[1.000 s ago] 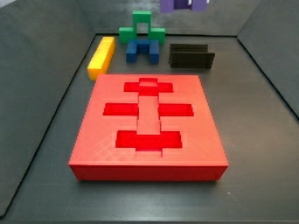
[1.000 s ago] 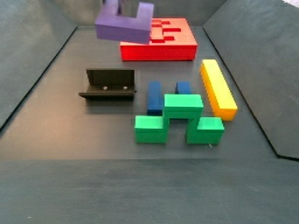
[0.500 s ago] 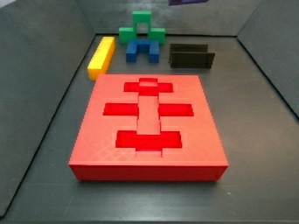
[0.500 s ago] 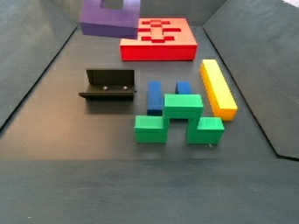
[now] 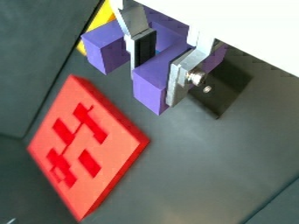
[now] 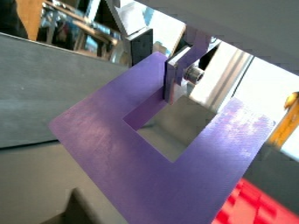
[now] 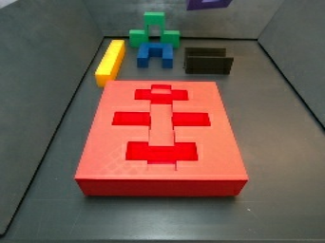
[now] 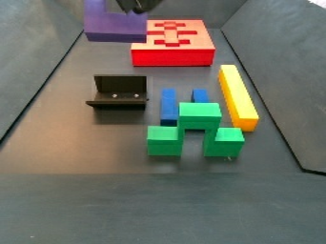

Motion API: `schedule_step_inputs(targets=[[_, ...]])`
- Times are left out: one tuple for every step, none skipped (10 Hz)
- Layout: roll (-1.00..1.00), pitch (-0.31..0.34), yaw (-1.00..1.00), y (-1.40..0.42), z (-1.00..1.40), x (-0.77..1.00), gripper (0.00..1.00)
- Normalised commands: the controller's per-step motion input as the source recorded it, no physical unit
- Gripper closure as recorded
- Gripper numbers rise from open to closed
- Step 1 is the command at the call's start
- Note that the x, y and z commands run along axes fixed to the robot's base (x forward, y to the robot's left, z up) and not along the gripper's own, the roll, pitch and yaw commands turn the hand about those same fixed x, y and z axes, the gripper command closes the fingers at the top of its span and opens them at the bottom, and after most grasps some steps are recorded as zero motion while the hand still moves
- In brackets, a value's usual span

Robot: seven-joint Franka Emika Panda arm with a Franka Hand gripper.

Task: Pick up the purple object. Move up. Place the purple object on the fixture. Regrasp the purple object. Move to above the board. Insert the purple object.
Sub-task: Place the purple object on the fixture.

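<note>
My gripper (image 5: 162, 59) is shut on one prong of the purple object (image 5: 152, 87), a U-shaped block, and holds it high in the air. In a wrist view the block (image 6: 128, 149) fills most of the frame, with a silver finger (image 6: 177, 74) clamped on its prong. In a side view the block (image 8: 112, 21) hangs at the top edge, beside the red board (image 8: 174, 43), with the gripper (image 8: 132, 5) just showing. Only its lower edge (image 7: 210, 3) shows in a side view. The board (image 7: 162, 133) lies flat with cross-shaped cut-outs. The black fixture (image 8: 121, 93) stands empty.
A yellow bar (image 8: 237, 95), blue block (image 8: 170, 105) and green blocks (image 8: 193, 129) sit together beside the fixture (image 7: 208, 62). Grey walls close in the floor on both sides. The board (image 5: 87, 144) shows far below the gripper.
The gripper has carried the purple object sideways, more nearly into line with the fixture; it is nearly out of the frame's top in both side views.
</note>
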Motion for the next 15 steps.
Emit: schedule_step_inputs(targets=[[-0.48,0.169,-0.14,0.0,-0.33,0.15,1.0],[-0.17,0.171,-0.31,-0.02,-0.5,0.2,1.0],[0.1,0.434,-0.49,-0.03,-0.54,0.32,1.0],[0.24,0.494,-0.53,0.0,-0.48,0.26,1.0],[0.23,0.437,-0.56,0.02,-0.43,0.26,1.0],[0.16,0.283,-0.55,0.01,-0.39,0.33,1.0],[0.0,0.0,-0.31,0.1,-0.32,0.23,1.0],[-0.06,-0.06,-0.15,0.09,-0.33,0.1,1.0],[-0.09,-0.106,-0.02,0.12,-0.37,0.18,1.0],[-0.2,-0.16,0.0,0.22,-0.32,0.36,1.0],[-0.09,-0.137,0.0,0.18,-0.39,0.26,1.0],[0.0,-0.069,0.0,0.11,-0.41,0.08,1.0],[0.0,-0.046,0.0,0.03,-0.41,0.0,1.0],[-0.11,-0.054,0.0,0.0,-0.21,0.0,1.0],[0.0,-0.023,0.0,-0.01,-0.17,0.0,1.0]])
